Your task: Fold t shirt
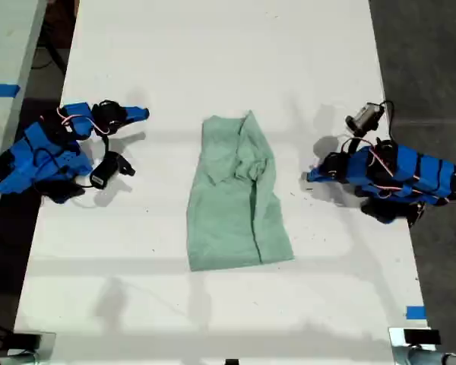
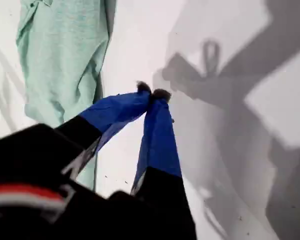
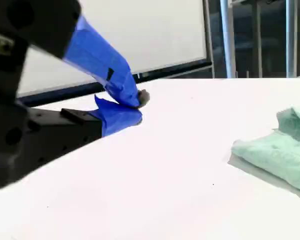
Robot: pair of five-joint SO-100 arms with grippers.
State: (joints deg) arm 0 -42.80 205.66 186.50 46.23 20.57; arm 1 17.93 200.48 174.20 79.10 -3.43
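Both tools were empty. My first tool had its tips pressed together on nothing, and my second tool was the same, tips touching with no cloth between them.

The t shirt lay near the middle of the worktop in the exterior view, as a long wrinkled strip running 12 to 6 o'clock. It was narrower at the 12 end and had a raised crease down the middle. To me it looked folded lengthwise, with the end-to-end fold not yet done.

In the exterior view my first tool sat at 3 o'clock of the shirt, near its edge but apart from it. My second tool sat at about 10 o'clock, well apart. The first wrist view showed the cloth just beside the tips, not touching. The second wrist view showed only a far edge of it.

My plan for the fold:
- Spread both tools before descending.
- Take the two corners of one end, one per tool.
- Pinch all layers low at the worktop so the strip doesn't peel apart.
- Lift both corners level and carry them over to the other end.
- Flatten the centre ridge first, or it would probably skew the fold.
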